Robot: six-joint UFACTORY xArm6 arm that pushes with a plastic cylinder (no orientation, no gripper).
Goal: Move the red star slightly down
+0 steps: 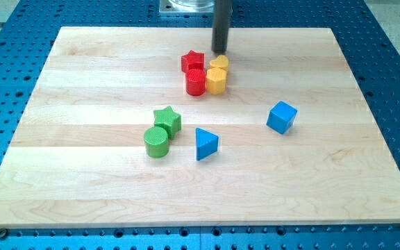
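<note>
The red star (192, 60) lies on the wooden board near the view's top centre. A red cylinder (196, 82) touches it just below. A yellow hexagon block (216, 80) sits to the right of the red cylinder, and a small yellow block (219, 63) sits above that, right of the star; it is heart-shaped. My tip (219, 52) is a dark rod ending just above the small yellow block, up and to the right of the red star, a short gap from the star.
A green star (167, 119) and a green cylinder (156, 142) touch at the board's centre left. A blue triangle (205, 144) lies right of them. A blue cube (282, 117) lies at centre right. The board (82, 83) rests on a blue perforated table.
</note>
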